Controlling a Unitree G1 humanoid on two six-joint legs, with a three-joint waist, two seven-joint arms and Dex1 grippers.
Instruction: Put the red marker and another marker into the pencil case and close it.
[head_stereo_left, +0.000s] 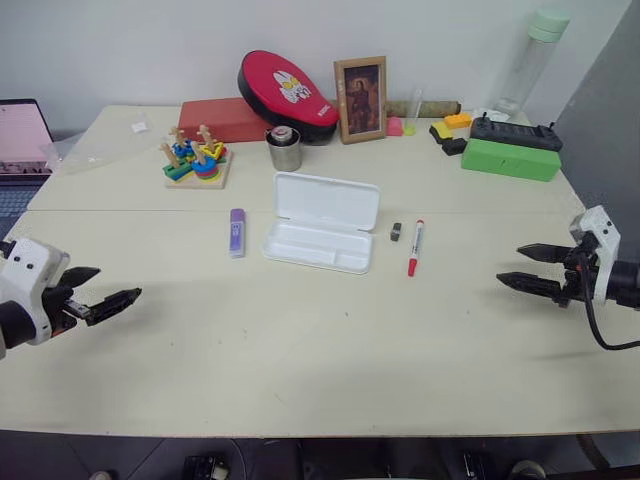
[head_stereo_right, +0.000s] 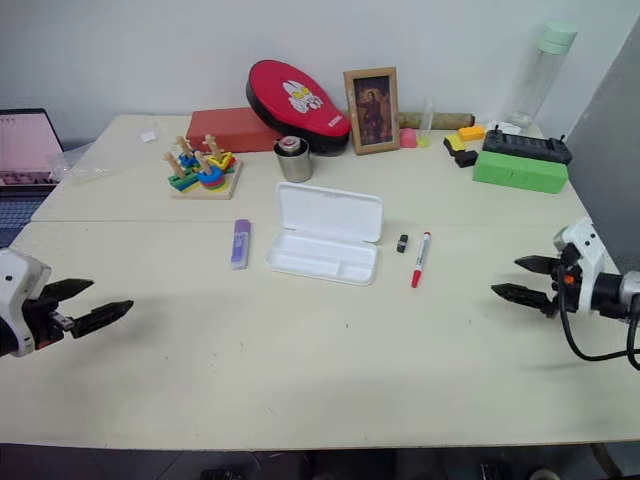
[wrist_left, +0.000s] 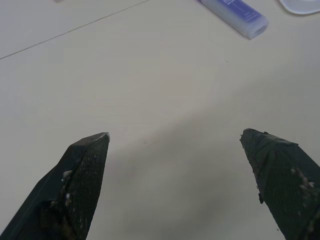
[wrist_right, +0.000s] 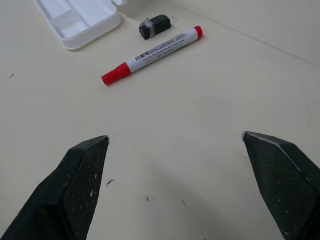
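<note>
Both pincers, left (head_stereo_left: 108, 286) and right (head_stereo_left: 522, 266), gape with nothing in them, while the light, hard, slippery red pen (head_stereo_left: 414, 247) lies mid-desk (head_stereo_left: 320, 380) beside the open case (head_stereo_left: 322, 221); grab its middle.

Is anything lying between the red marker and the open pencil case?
Yes. A small dark block lies between the red marker and the pencil case, touching neither. The head views and the right wrist view show it.
</note>
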